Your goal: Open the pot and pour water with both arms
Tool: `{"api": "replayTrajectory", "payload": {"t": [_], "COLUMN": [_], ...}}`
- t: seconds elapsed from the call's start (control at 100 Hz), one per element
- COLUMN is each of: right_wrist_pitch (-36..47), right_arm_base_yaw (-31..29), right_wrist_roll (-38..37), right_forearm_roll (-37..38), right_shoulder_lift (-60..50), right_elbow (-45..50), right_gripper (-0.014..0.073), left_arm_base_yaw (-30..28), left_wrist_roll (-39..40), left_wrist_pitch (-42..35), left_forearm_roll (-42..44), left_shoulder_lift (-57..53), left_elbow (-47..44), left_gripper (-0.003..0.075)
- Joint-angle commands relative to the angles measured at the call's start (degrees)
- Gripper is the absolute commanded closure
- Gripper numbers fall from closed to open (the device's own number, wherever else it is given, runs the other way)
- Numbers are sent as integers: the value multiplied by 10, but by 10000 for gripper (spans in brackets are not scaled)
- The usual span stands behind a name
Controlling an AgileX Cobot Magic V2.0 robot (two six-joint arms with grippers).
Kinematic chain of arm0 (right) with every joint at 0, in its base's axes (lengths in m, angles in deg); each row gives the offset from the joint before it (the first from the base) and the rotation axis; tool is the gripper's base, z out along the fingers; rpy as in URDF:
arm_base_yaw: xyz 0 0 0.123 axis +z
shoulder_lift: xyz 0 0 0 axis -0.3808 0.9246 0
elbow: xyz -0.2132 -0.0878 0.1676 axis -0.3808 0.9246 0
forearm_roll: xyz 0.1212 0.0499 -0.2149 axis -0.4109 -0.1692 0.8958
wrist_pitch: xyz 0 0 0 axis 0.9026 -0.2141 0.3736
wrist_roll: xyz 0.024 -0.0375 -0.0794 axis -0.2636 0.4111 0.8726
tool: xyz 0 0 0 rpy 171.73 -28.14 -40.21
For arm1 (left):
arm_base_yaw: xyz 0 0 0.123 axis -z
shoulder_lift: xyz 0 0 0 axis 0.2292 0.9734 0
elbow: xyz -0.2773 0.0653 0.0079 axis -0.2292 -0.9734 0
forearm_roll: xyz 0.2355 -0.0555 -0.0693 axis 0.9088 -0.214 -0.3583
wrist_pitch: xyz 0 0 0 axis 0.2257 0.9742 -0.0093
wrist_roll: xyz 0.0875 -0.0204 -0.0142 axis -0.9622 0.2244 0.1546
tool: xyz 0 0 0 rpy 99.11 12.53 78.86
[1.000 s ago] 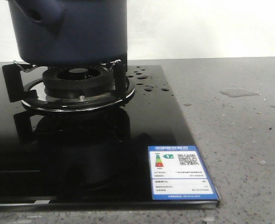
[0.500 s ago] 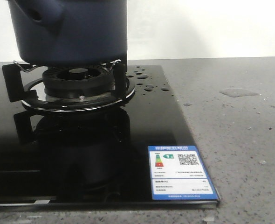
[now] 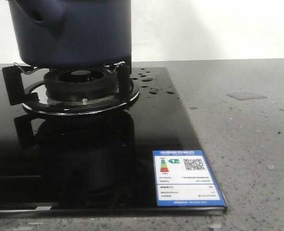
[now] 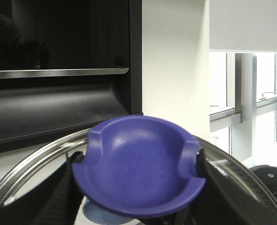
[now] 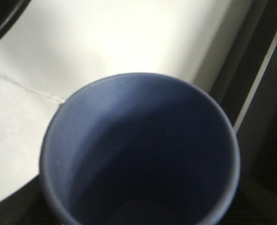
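The pot (image 3: 74, 31) sits up on the burner grate (image 3: 74, 79) at the far left of the black glass cooktop (image 3: 108, 159), its top cut off by the edge of the front view, the stubby knob with its round hole just showing at the upper left. Water beads dot the glass just right of the grate, an energy label (image 3: 186, 178) sits at the cooktop's near right corner, and further right a small puddle (image 3: 247, 95) lies on the grey speckled counter (image 3: 248, 144), with a pale wall behind. No arm shows in the front view. In the left wrist view, a purple-blue dished lid knob (image 4: 138, 171) fills the lower middle, sitting on a glass lid (image 4: 30, 164) with a metal rim; dark shapes flank the knob on both sides, probably the left gripper's fingers, but whether they clamp it I cannot tell. Behind are a dark cabinet and shelf, a white wall, then windows. In the right wrist view, a blue cup (image 5: 138, 150) seen from above fills the picture, blurred, its lower edge cut off; the right gripper's jaws are hidden, so their state cannot be told.
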Motion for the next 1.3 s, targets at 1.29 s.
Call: {"api": "replayTrajectory", "payload": {"t": [1.29], "right_wrist_pitch": [-157], "right_arm_base_yaw": [-49], "right_wrist_roll": [-963], "right_forearm_roll": [-126], "right_shoulder_lift": [-385], "right_elbow": [498], "right_gripper": [368], "left_arm_base_yaw": [17], "left_wrist_roll": [5], "left_wrist_pitch": [19], "left_forearm_roll": [-21], "left_shoulder_lift": [-7], "left_elbow": [-72], "left_gripper": [346]}}
